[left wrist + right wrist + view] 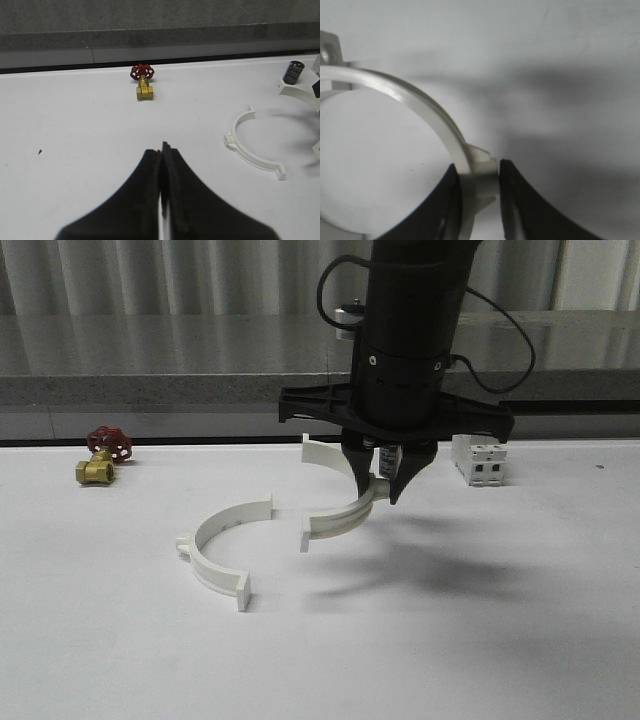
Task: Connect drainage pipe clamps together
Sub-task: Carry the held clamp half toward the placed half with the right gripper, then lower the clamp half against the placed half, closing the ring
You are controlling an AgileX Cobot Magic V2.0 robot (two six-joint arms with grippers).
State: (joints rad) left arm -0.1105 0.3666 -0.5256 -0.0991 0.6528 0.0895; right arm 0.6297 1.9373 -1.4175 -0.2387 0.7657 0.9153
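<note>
Right gripper [383, 483]: pointing straight down over the middle of the tabletop, its two black fingers [520, 200] clamped on the white plastic semicircular half-ring [345, 502] at the small lug on its outer curve; in the right wrist view the lug [482, 172] sits squeezed between the fingers.

Held half-ring: its curve bulges toward the robot's right, with one flat end tab farther back and the other nearer end close to the tabletop. Whether it rests on the surface or hangs just above it, I cannot tell.

Second white plastic semicircular half-ring [225, 550]: lying free on the tabletop just to the left of the held one, its curve bulging left, so the two open sides face each other. They are close but apart, not joined.

Left gripper [163, 190]: its black fingers pressed together with nothing between them, over bare white tabletop [75, 150], well apart from both half-rings.

Brass valve with a red handwheel [102, 457]: far left, near the back edge of the tabletop.

White boxy switch [480, 460]: at the back, just right of the right arm.

Small dark cylindrical part [293, 72]: seen from the left wrist, standing near the held half-ring's far end.
</note>
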